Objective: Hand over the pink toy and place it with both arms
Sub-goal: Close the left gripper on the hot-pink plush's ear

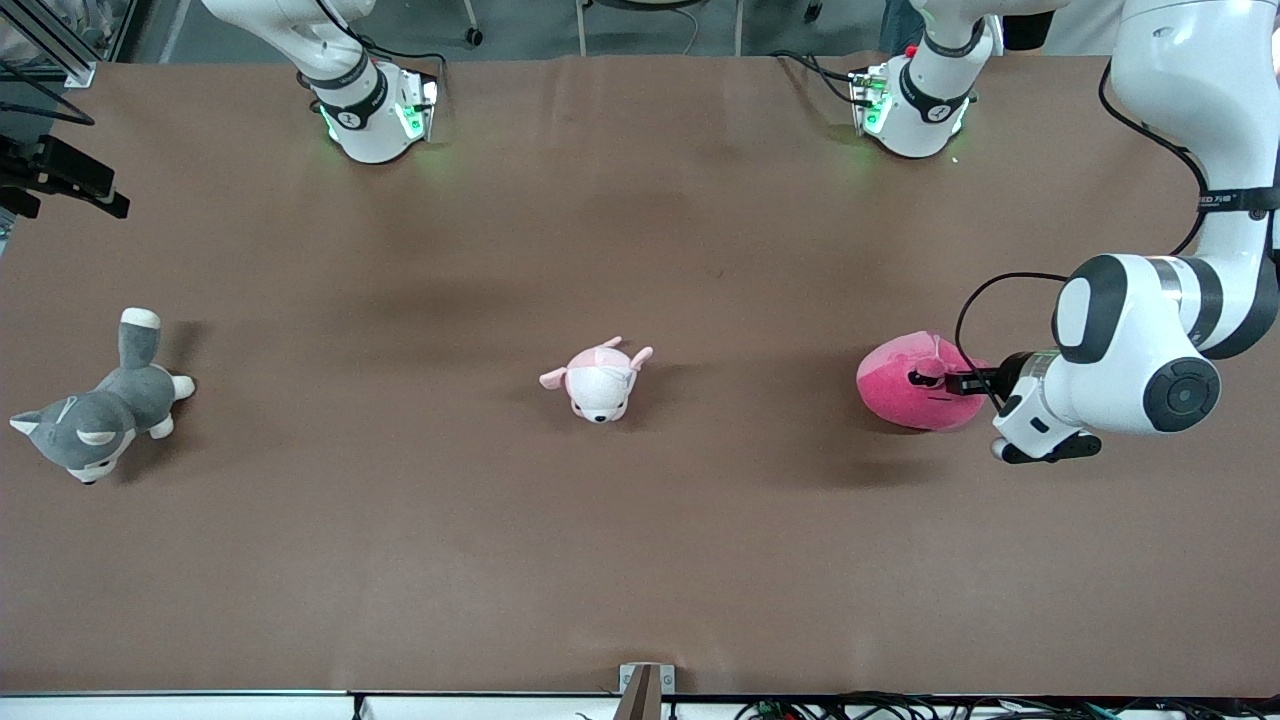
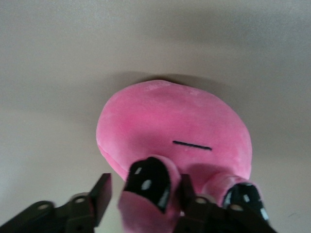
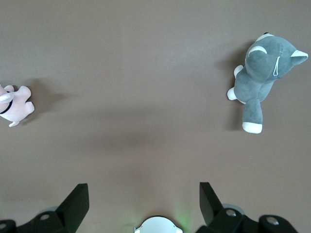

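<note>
The pink toy (image 1: 900,385), a round hot-pink plush, lies on the brown table toward the left arm's end. My left gripper (image 1: 932,381) is low at the toy. In the left wrist view the pink toy (image 2: 170,126) fills the middle. My left gripper (image 2: 145,189) is open, and its fingers straddle one black-eyed bump. One finger touches the bump and the other stands a little apart from it. My right gripper (image 3: 144,204) is open and empty, high over the table by its own base. It is at the far left edge of the front view.
A pale pink-and-white plush animal (image 1: 598,380) lies mid-table and also shows in the right wrist view (image 3: 13,104). A grey-and-white plush dog (image 1: 100,405) lies toward the right arm's end and also shows there (image 3: 262,82). My right gripper overhangs that table edge.
</note>
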